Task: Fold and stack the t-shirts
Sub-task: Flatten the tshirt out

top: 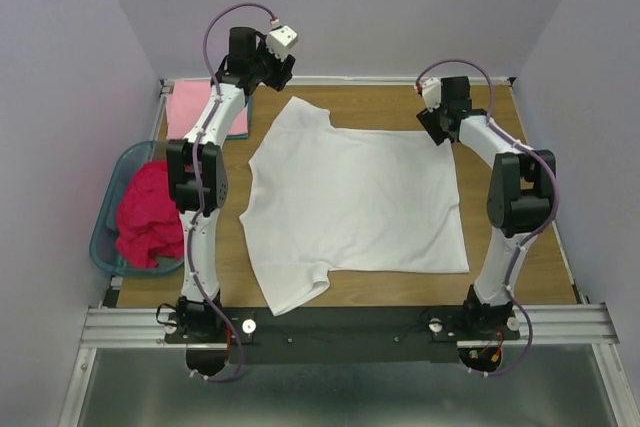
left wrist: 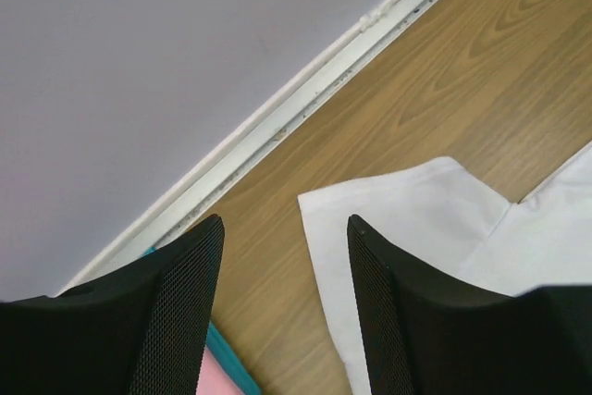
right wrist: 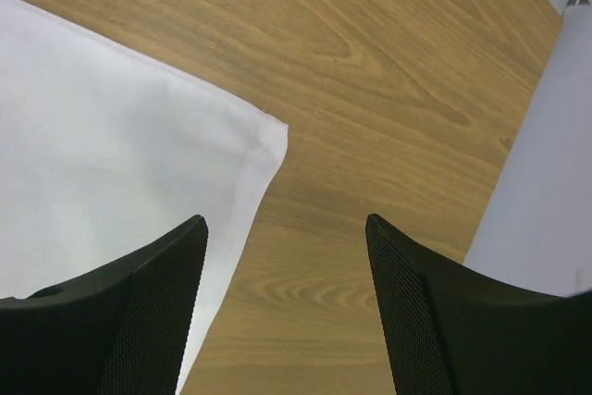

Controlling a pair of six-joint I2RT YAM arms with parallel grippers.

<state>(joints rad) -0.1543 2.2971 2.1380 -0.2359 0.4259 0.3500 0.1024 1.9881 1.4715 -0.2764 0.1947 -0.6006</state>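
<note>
White cotton t-shirt [top: 355,202] lies flat on the wooden counter [top: 350,102]. Left fingers [left wrist: 176,321], right fingers [right wrist: 148,321] apart, empty; best pinch far corners evenly.

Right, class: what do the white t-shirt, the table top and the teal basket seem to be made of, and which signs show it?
The white t-shirt: soft matte cloth, probably cotton; it lies limp, with wrinkles and a stitched hem. The table top: wood or wood-look laminate, smooth; flowing grain lines show. The teal basket: likely moulded plastic; even colour and a stiff rim.
</note>
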